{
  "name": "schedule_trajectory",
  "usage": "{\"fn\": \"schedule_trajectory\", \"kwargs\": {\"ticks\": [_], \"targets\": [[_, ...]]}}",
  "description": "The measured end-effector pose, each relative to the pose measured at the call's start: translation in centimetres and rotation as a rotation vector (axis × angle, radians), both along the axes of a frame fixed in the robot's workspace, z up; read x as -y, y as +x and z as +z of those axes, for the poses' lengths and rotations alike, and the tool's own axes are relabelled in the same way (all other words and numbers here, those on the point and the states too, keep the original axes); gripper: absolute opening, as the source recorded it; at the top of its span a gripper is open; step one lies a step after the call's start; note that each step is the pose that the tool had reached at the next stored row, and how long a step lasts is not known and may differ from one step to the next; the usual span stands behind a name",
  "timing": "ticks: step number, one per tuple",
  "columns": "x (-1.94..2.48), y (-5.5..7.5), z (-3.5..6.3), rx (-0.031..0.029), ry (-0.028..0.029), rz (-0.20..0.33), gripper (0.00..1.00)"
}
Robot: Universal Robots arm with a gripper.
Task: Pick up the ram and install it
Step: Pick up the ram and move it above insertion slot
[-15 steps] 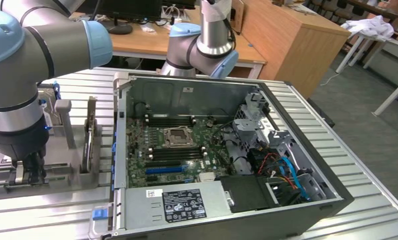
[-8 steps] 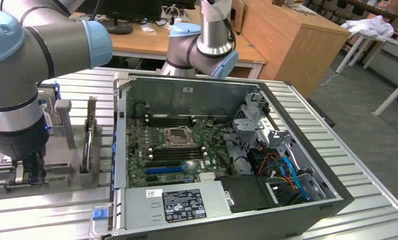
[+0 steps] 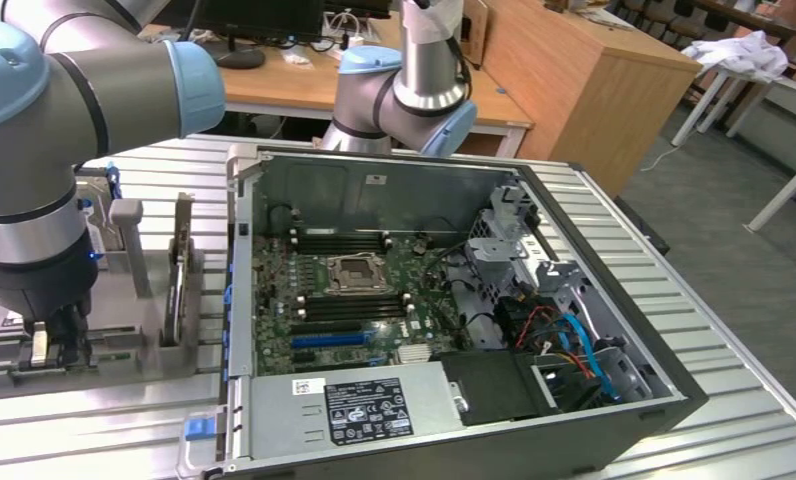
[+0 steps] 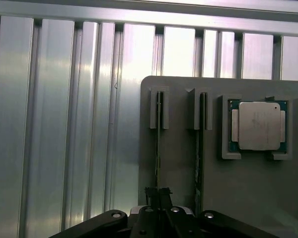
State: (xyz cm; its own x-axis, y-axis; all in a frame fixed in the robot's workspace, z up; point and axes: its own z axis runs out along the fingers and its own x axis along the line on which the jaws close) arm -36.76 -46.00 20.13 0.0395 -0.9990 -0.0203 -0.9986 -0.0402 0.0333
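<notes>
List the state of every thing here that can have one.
Long thin ram stick: standing on edge in the grey slotted holder, under the pincer.
Second ram stick: standing in the neighbouring slot.
Square silver processor chip: lying flat in its recess.
Dark metal computer case: side open, motherboard exposed.
Its processor socket: empty.

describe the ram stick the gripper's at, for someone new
On the slatted metal table, beside the open computer case, lies a grey holder tray. Two thin sticks stand on edge in its slots next to a square silver processor. The ram at the gripper is the one farther from the processor, nearest the tray's edge.
</notes>
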Motion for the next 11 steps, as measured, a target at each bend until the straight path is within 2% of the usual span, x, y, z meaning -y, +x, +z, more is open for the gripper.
{"fn": "schedule_trajectory", "kwargs": {"ticks": [11], "targets": [[0.0, 0.0, 0.0, 0.0, 0.0, 0.0, 0.12]]}}
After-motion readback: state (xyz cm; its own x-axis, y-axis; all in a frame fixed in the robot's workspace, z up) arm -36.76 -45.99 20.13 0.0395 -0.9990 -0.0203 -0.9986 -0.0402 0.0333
